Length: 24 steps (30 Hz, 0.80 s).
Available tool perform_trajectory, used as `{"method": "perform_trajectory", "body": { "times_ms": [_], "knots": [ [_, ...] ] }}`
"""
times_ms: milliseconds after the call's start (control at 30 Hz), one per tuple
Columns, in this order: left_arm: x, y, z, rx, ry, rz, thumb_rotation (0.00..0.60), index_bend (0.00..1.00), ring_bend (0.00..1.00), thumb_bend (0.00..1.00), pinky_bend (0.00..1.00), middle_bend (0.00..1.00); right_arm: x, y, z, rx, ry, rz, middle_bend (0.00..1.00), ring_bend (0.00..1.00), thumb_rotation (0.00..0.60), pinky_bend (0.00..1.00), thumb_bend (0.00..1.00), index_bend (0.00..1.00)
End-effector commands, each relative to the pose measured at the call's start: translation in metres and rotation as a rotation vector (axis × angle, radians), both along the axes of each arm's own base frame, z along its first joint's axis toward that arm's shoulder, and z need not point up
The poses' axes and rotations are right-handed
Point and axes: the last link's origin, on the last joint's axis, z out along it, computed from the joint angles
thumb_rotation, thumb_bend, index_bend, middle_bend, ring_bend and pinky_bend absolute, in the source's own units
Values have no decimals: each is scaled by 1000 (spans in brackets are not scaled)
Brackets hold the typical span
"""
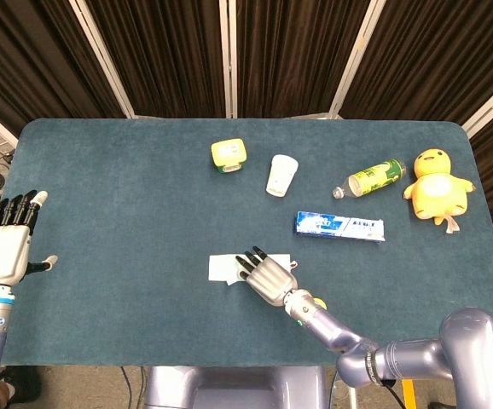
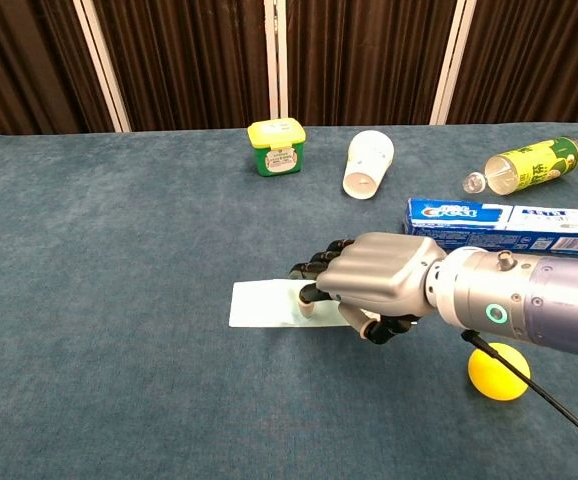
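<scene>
A flat white card (image 1: 223, 267) (image 2: 264, 303) lies on the blue table near its front middle. My right hand (image 1: 266, 277) (image 2: 374, 285) rests palm down over the card's right end, fingers spread and bent, fingertips touching its surface; the thumb is tucked below and mostly hidden. I cannot see any finger under the card. My left hand (image 1: 6, 243) hovers off the table's far left edge, fingers apart and pointing up, holding nothing. It shows only in the head view.
A yellow ball (image 2: 498, 371) sits just beside my right forearm. Further back lie a toothpaste box (image 2: 502, 224), a tipped white cup (image 2: 368, 164), a yellow-lidded green jar (image 2: 277, 146), a plastic bottle (image 2: 524, 165) and a yellow plush duck (image 1: 437, 187).
</scene>
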Motion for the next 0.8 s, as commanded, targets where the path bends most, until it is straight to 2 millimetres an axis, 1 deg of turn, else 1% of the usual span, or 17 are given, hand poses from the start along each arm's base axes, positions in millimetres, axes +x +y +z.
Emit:
{"method": "perform_trajectory", "body": {
  "times_ms": [33,200,500,633,767,800],
  "knots": [
    [0,0,0,0,0,0,600,0,0,0,0,0,-1,0,-1,2,3,0,0,0,600,0,833,264],
    [0,0,1,2,-2,0,600,0,0,0,0,0,-1,1,-2,-1,2,0,0,0,600,0,834,264],
    [0,-1,1,3,-3,1,600,0,0,0,0,0,11,-4,14,-30,-54,5,0,0,600,0,832,264],
    [-1,-1,1,2,-3,2,600,0,0,0,0,0,15,-6,29,-55,-95,1,0,0,600,0,832,264],
    [-1,-2,2,2,-2,4,600,0,0,0,0,0,14,-9,50,-89,-131,-2,0,0,600,0,832,264],
    [-2,-3,2,3,-2,5,600,0,0,0,0,0,12,-9,58,-105,-144,-4,0,0,600,0,832,264]
  ]
}}
